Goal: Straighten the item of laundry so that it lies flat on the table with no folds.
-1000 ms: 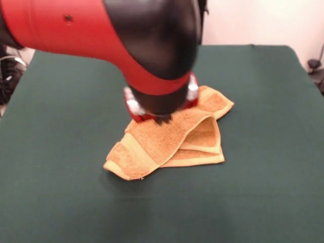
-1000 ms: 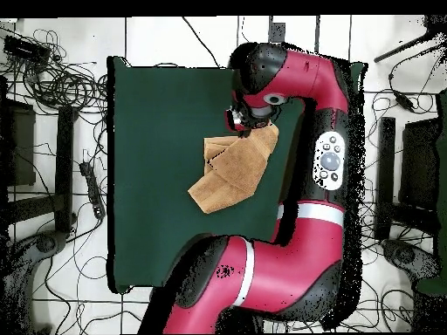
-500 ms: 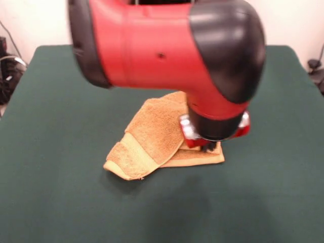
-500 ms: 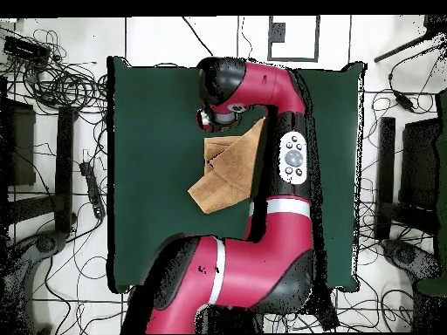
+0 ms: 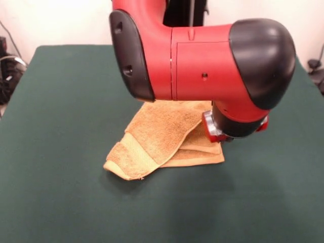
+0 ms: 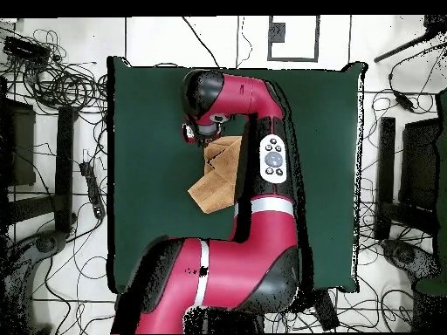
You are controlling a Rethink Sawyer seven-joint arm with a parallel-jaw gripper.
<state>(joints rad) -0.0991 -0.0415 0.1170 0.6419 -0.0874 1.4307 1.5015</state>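
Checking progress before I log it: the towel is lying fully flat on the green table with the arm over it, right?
Not flat. The front view shows the towel folded over itself in layers on the table, with the arm over it.

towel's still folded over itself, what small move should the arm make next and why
Probably move left over the towel in the front view and push the top layer's edge left. The wrist hangs just over the towel's right-hand edge, and the upper flap with its woven band lies doubled across the lower layer. The gripper is closed.
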